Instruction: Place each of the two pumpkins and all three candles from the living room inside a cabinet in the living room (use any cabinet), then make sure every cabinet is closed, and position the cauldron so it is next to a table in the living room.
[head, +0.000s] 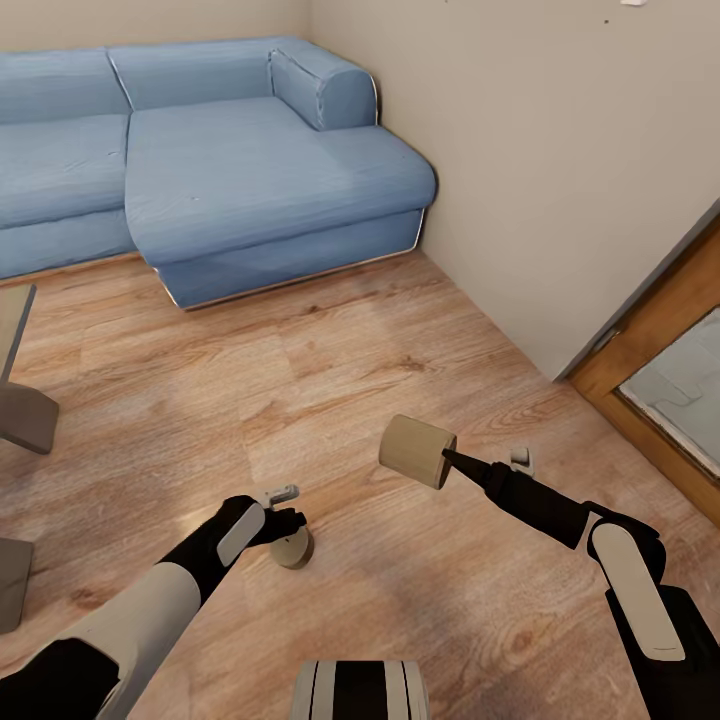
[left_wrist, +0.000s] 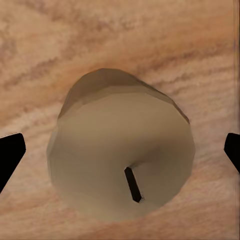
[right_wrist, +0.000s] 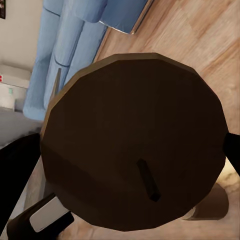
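Right gripper (head: 450, 458) is gripping one candle (head: 417, 451), holding it up off the wood floor (head: 400, 330). Left gripper (left_wrist: 120, 152) is hanging spread open straight above a second candle (left_wrist: 122, 155) standing upright on the floor, fingers straddling it; left arm is nearer.

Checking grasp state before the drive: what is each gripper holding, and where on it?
Right gripper holds a candle by its sides, off the floor. Left gripper straddles a second candle standing on the floor, open, not gripping.
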